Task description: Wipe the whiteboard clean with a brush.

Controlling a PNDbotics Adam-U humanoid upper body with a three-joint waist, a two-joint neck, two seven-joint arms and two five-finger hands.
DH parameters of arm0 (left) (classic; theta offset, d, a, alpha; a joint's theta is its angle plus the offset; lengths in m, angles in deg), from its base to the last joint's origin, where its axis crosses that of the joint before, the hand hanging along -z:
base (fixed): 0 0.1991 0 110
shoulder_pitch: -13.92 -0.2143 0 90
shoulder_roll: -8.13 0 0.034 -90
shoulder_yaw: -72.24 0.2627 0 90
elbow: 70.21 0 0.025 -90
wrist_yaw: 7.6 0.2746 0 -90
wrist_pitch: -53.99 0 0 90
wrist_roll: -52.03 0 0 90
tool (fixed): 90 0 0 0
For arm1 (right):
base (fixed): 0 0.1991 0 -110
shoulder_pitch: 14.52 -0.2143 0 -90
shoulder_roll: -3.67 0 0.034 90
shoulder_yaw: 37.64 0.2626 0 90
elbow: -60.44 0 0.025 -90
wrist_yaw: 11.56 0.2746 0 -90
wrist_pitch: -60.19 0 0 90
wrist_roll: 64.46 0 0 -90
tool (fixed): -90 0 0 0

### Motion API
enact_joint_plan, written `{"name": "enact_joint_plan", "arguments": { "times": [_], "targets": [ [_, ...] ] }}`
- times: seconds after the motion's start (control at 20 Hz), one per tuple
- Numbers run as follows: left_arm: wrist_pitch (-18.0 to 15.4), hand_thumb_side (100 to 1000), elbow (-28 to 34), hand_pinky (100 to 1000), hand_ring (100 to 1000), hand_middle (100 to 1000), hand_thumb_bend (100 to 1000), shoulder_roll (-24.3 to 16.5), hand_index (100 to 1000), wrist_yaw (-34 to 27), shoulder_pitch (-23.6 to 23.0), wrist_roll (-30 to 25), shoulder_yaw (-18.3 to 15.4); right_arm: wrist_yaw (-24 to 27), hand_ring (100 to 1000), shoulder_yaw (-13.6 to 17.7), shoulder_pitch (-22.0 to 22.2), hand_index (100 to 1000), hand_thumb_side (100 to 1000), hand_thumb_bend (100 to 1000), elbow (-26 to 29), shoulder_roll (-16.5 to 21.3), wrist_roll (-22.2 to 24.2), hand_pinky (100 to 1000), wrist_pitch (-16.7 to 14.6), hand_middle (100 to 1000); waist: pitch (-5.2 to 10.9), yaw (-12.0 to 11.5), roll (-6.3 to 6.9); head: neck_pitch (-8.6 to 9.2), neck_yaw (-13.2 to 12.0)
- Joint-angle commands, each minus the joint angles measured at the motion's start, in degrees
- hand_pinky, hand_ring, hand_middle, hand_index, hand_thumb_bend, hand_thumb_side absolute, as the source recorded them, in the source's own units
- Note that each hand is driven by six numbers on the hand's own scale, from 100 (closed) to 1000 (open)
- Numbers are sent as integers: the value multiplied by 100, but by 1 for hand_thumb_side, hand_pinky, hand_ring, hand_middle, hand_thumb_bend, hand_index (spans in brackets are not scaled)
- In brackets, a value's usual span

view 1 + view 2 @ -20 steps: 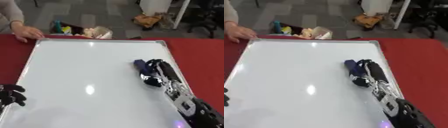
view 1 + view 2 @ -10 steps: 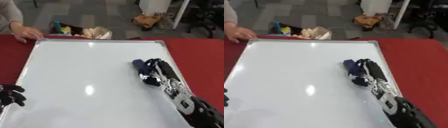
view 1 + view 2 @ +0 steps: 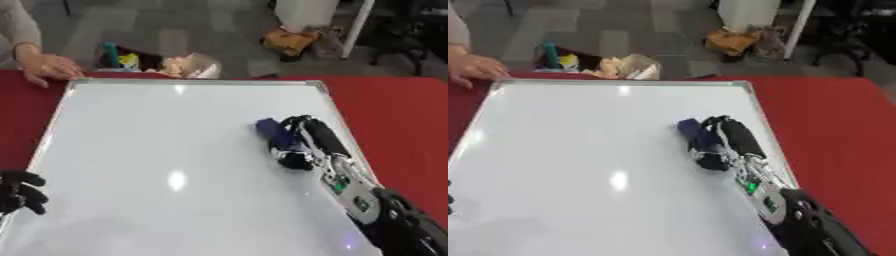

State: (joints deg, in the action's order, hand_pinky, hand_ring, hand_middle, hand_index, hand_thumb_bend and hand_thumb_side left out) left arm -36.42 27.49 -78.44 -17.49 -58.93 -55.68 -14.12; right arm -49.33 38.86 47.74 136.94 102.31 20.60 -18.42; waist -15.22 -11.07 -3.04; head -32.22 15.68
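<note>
The whiteboard [image 3: 157, 150] lies flat on the red table and fills most of both views; its surface looks white with no marks I can make out. My right hand [image 3: 311, 137] rests on the board's right part, fingers curled round a dark blue brush [image 3: 273, 132] that presses on the surface. My left hand [image 3: 19, 191] shows at the lower left edge, by the board's left rim, its fingers curled and holding nothing.
A person's hand [image 3: 48, 67] rests on the table at the board's far left corner. Beyond the table's far edge stand a bag of items [image 3: 149, 62] and an orange-brown object [image 3: 293, 40] on the floor. Red tablecloth [image 3: 394, 115] lies right of the board.
My right hand with the brush has shifted very slightly toward the left and far side of the board. The left hand stays put.
</note>
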Motion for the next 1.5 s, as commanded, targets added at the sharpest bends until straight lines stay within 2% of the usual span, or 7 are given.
{"name": "enact_joint_plan", "arguments": {
  "times": [0.05,0.5,0.55,0.6,0.9,1.25,1.5],
  "targets": [
    [-6,935,110,491,537,589,663,-30,670,-22,56,-25,-10,-18,592,-394,119,702,364,100,-280,-282,217,629,-54,538,3,-49,42,2,21],
    [-1,935,105,490,537,589,663,-14,670,-29,56,-46,8,-152,589,-744,-74,701,362,100,44,-427,426,629,-286,533,24,-60,48,1,84],
    [0,934,104,490,537,589,666,-12,670,-30,55,-48,10,-163,589,-788,-94,701,394,100,87,-446,456,629,-313,532,27,-62,49,0,91],
    [0,935,104,490,537,589,663,-11,670,-31,55,-49,12,-174,589,-824,-109,701,362,100,125,-461,484,629,-335,532,29,-62,50,-1,95],
    [4,935,100,490,537,589,663,-5,670,-35,55,-54,17,-260,590,-1017,-160,702,359,100,365,-521,645,630,-443,533,44,-65,41,6,116],
    [3,935,100,490,537,589,663,-8,670,-39,51,-52,15,-345,591,-1051,-154,703,356,100,434,-511,725,630,-445,534,54,-65,36,7,120],
    [0,934,101,490,540,589,663,-15,670,-36,49,-47,10,-426,599,-886,-102,707,349,100,219,-399,673,631,-314,544,57,-40,44,15,108]
  ]
}}
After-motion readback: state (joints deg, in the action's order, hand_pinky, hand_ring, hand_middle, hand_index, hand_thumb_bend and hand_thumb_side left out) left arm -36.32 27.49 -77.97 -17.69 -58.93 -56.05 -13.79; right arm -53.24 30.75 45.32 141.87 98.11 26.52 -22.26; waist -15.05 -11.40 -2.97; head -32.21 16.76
